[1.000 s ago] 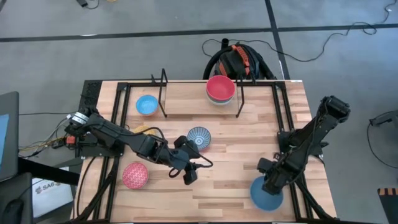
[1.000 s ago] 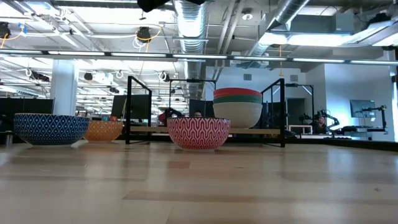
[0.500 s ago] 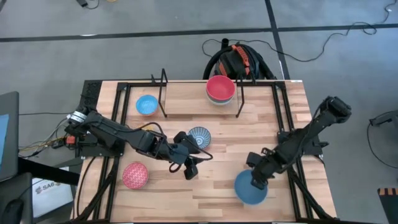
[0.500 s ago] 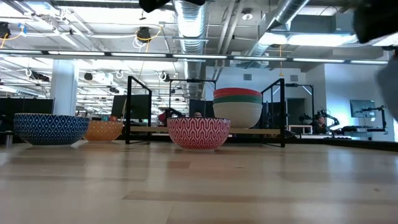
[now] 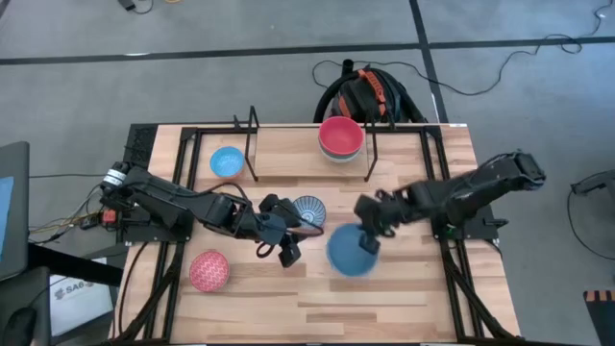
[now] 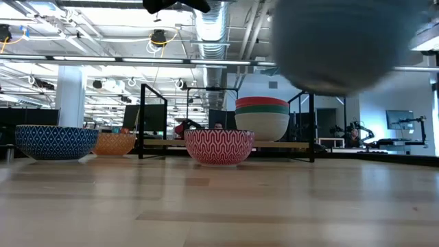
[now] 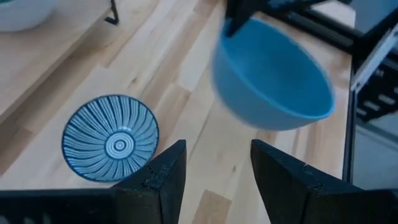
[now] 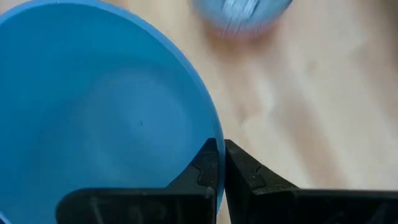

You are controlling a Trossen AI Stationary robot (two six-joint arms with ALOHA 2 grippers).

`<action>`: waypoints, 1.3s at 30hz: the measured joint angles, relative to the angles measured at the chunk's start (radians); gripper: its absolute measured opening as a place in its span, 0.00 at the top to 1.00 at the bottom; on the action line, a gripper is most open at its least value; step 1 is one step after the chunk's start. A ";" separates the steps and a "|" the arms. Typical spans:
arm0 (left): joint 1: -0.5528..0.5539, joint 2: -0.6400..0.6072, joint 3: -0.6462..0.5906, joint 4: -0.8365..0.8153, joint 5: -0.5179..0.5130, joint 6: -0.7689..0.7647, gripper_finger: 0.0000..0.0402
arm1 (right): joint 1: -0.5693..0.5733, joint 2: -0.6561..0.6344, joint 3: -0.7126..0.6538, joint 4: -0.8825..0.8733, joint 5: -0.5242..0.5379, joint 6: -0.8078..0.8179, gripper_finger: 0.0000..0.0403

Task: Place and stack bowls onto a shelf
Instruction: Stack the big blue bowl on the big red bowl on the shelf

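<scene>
My right gripper (image 5: 368, 237) is shut on the larger blue bowl (image 5: 348, 252), which hangs above the table's middle and also shows in the low view (image 6: 336, 44). My left gripper (image 5: 284, 250) is open and empty just near of the blue-white patterned bowl (image 5: 307, 210), which rests on its base on the table. A stack of bowls with a red one on top (image 5: 340, 137) stands on the black rod shelf (image 5: 370, 159). A light blue bowl (image 5: 227, 161) and a pink patterned bowl (image 5: 209, 270) sit on the table's left part. My right gripper pinches the blue bowl's rim (image 8: 211, 134), one finger inside the bowl and one outside. The fingers come from the table's right, slanting down. The bowl is lifted clear of the table with its mouth roughly upward.
A yellow bowl (image 6: 114, 143) sits left of the shelf in the low view; my left arm covers it from above. Black rails (image 5: 437, 183) run along both table sides. Bare wood lies along the near edge (image 5: 327, 308).
My right gripper has carried the blue bowl from the table's near right corner toward the left and the far edge, to the table's middle, and has raised it clear of the table. My left gripper has drifted a little toward the far edge.
</scene>
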 joint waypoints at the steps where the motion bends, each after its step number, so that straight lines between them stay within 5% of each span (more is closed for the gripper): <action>1: 0.004 -0.002 0.001 0.000 -0.003 -0.006 0.59 | -0.033 0.000 0.020 0.002 0.009 -0.036 0.93; 12: 0.063 -0.050 0.000 -0.090 -0.028 -0.044 0.59 | -0.478 0.033 0.238 0.006 0.060 -0.404 0.93; 22: 0.143 -0.095 0.000 -0.159 -0.029 -0.104 0.59 | -0.799 0.262 0.509 -0.072 0.025 -0.697 0.93; 29: 0.155 -0.130 0.000 -0.223 -0.093 -0.176 0.59 | -0.950 0.393 0.619 -0.193 -0.047 -0.804 0.92; 39: 0.179 -0.147 0.000 -0.222 -0.129 -0.213 0.59 | -1.007 0.433 0.634 -0.214 -0.168 -0.876 0.92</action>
